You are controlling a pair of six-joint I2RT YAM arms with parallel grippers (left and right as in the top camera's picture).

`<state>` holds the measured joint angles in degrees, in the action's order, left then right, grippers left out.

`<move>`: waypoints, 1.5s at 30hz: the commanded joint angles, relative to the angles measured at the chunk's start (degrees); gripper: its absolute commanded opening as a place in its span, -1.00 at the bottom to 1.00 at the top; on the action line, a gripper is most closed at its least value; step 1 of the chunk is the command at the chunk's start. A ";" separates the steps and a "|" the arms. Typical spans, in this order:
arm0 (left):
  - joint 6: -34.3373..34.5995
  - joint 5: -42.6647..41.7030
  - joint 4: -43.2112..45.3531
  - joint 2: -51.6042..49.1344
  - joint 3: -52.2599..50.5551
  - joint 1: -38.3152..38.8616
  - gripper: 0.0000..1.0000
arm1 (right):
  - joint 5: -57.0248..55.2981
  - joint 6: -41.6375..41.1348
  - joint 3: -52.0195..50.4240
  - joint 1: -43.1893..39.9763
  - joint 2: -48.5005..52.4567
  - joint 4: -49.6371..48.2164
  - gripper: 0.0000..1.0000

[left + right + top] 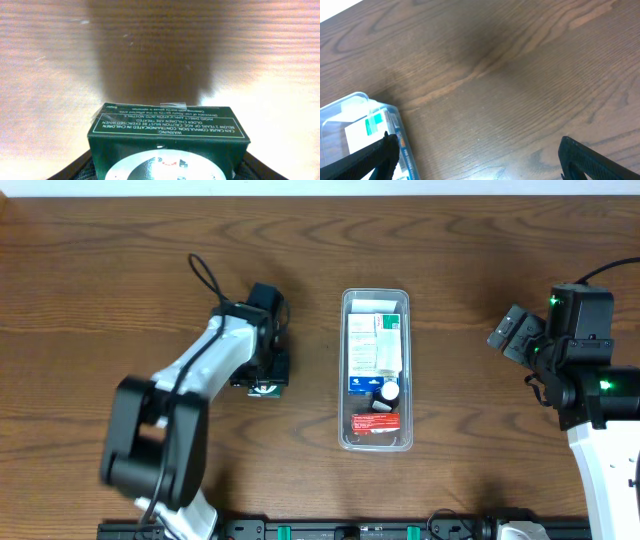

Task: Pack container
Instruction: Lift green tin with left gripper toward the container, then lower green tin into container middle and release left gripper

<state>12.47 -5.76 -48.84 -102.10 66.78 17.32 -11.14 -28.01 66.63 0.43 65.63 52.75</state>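
Note:
The clear plastic container (346,370) stands lengthwise at the table's middle, holding several small boxes, a white-capped bottle and a red packet. Its corner also shows in the right wrist view (357,107). My left gripper (266,376) is left of the container, shut on a dark green box (266,389). In the left wrist view the green box (165,127), with white warning text and a round silvery label, fills the space between the fingers of the left gripper (167,172). My right gripper (512,336) is open and empty at the right, over bare wood (477,157).
The table is dark brown wood. The arm bases stand at the front edge, left (160,470) and right (600,450). A black rail (350,530) runs along the front.

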 commanded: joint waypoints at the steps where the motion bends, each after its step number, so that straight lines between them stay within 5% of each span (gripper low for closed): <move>1: 3.10 -0.26 -1.55 8.02 0.00 1.27 0.21 | -0.20 0.22 0.11 -0.46 0.00 0.02 0.99; 8: 10.23 -0.22 -1.84 19.80 0.00 10.14 0.20 | -0.20 0.22 0.11 -0.46 0.00 0.02 0.99; 18: 14.64 6.99 14.32 20.28 0.00 25.33 0.21 | -0.22 0.24 0.11 -0.46 0.00 0.02 0.98; 33: 14.19 8.81 30.80 9.73 0.09 26.14 0.24 | -0.20 0.24 0.11 -0.46 0.00 0.02 0.99; 40: 13.16 8.81 28.59 9.75 0.94 26.16 0.96 | -0.20 0.24 0.11 -0.46 0.00 0.02 0.99; 45: 13.07 8.83 24.48 10.19 3.58 26.14 0.96 | -0.20 0.24 0.11 -0.46 0.00 0.02 0.99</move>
<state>26.30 1.98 -23.24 -92.51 67.24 43.55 -11.14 -28.01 66.63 0.43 65.63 52.73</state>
